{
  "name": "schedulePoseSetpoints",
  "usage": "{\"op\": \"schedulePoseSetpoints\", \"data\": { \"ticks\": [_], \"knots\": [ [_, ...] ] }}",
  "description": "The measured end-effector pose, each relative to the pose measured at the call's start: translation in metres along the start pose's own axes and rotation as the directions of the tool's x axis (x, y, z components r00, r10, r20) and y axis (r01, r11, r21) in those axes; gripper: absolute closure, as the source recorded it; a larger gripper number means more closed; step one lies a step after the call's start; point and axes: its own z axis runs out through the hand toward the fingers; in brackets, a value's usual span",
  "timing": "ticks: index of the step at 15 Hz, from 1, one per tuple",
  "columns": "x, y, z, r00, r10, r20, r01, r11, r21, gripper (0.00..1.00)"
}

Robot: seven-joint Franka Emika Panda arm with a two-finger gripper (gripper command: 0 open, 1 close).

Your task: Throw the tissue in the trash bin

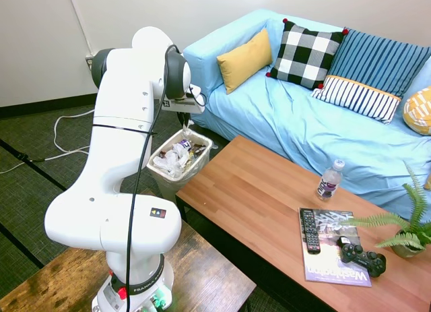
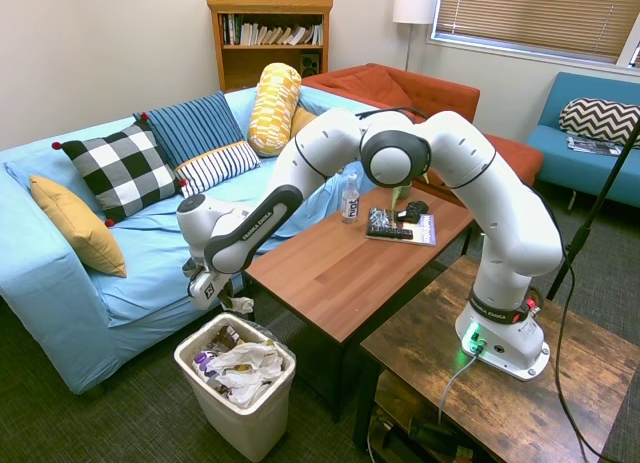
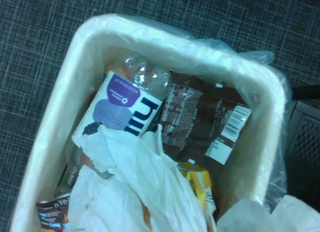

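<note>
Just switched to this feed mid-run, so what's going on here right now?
The robot arm has its gripper over the trash bin beside the coffee table, holding the tissue, a small white wad. The tissue hasn't been dropped yet. The bin already holds a plastic bottle, wrappers and crumpled paper.

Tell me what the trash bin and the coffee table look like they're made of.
The trash bin looks like off-white matte plastic: smooth, rounded rim, with a clear plastic bag lining it. The coffee table looks like wood or wood veneer, reddish-brown with a satin finish; plank seams and grain run along its top. Veneer versus solid can't be told.
</note>
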Motion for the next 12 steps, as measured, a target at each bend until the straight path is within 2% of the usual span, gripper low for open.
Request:
{"op": "schedulePoseSetpoints", "data": {
  "ticks": [6, 12],
  "knots": [
    [-0.003, -0.01, 0.017, 1.0, -0.006, 0.006, 0.006, 1.0, -0.002, 0.0],
    [-0.003, -0.01, 0.018, 1.0, -0.004, 0.005, 0.004, 1.0, -0.004, 0.0]
  ]
}}
